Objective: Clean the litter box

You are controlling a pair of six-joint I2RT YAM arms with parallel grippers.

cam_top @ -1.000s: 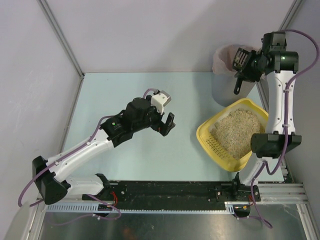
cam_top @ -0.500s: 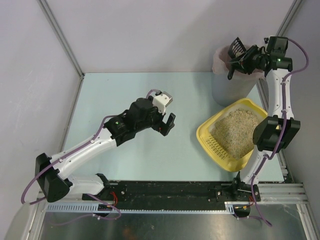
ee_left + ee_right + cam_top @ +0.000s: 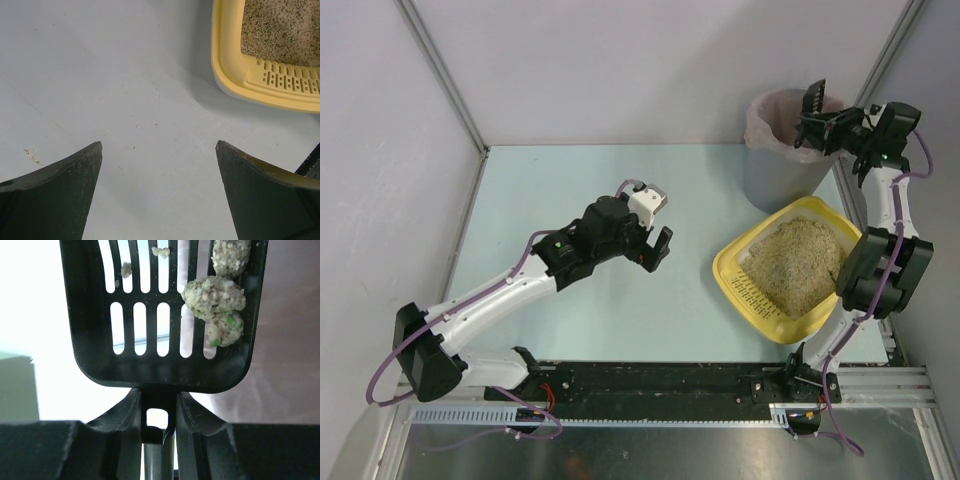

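The yellow litter box [image 3: 732, 262] with beige litter lies at the right of the table, and its corner shows in the left wrist view [image 3: 227, 75]. My right gripper [image 3: 840, 127] is shut on the handle of a black slotted scoop [image 3: 160, 315], held over the grey bin with the pink liner [image 3: 775, 125]. Several litter clumps with green specks [image 3: 215, 297] lie on the scoop's right side. My left gripper [image 3: 655, 240] is open and empty above the bare table, left of the litter box.
The grey bin stands at the back right, just behind the litter box. Walls close the table at the back and left. A black rail [image 3: 660, 380] runs along the near edge.
My right gripper has swung the scoop toward the back over the bin's mouth. My left arm has barely shifted.
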